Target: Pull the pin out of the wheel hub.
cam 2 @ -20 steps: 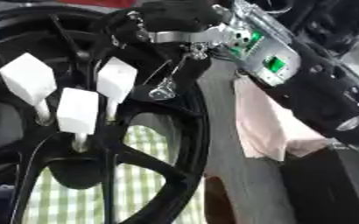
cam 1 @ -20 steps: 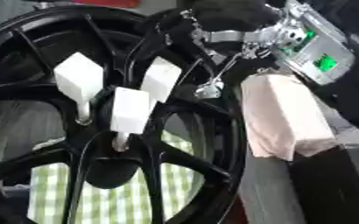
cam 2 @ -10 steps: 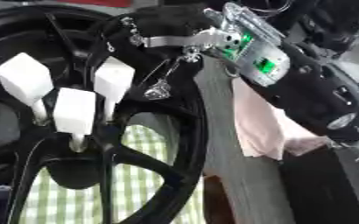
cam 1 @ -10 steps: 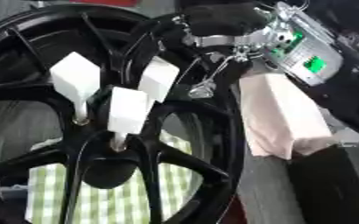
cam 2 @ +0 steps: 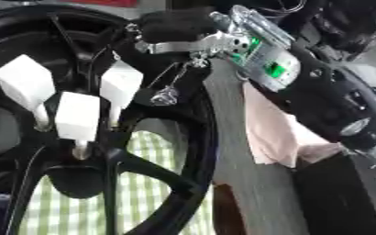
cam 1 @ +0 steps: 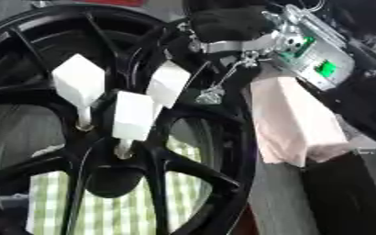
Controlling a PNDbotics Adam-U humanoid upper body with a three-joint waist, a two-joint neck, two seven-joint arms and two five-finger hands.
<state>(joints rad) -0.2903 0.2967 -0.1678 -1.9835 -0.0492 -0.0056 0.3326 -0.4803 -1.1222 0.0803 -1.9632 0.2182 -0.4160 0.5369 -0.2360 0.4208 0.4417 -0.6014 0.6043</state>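
A black spoked wheel hub (cam 1: 223, 137) fills the left and middle of both views. Three white pins with blocky heads stand in its centre: one at the left (cam 1: 77, 80), one at the front (cam 1: 133, 114), one at the right (cam 1: 168, 82). My right hand (cam 1: 223, 23) is a dark mass over the hub's upper rim, just above and to the right of the right pin. Its silver wrist and a green-lit circuit board (cam 1: 323, 69) trail off toward the upper right. A small metal fingertip of the hand sits on a thin metal link.
A pale pink block (cam 1: 291, 124) lies just right of the hub's rim, with a black box (cam 1: 348, 193) in front of it. A green and white checked cloth (cam 1: 119, 206) shows under the spokes.
My right hand and forearm have shifted slightly left, closer over the right pin. The three pins stand as before.
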